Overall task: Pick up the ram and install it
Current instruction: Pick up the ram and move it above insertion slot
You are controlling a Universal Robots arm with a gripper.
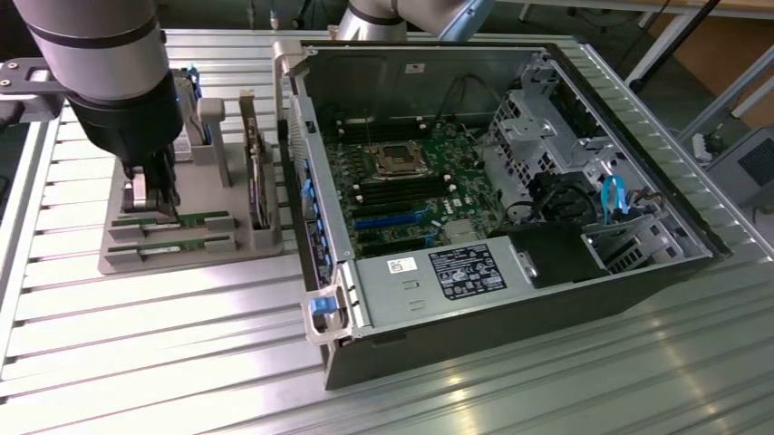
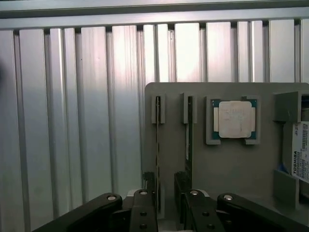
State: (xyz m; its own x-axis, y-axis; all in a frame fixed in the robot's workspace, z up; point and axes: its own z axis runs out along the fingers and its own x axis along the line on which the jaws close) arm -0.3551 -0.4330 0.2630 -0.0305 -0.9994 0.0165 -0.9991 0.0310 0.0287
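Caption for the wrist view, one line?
Open gripper above two edge-on RAM sticks in a gray holder, square processor chip alongside.

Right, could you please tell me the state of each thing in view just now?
gripper: jaws open, low over the holder.
ram sticks: both on edge in holder slots.
processor: flat in its holder pocket.
computer case: side open, motherboard exposed.

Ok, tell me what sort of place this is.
Probably a robotics lab bench for computer assembly: an open black desktop computer case, a ribbed aluminium table, and a grey parts holder carrying a square silver processor chip.
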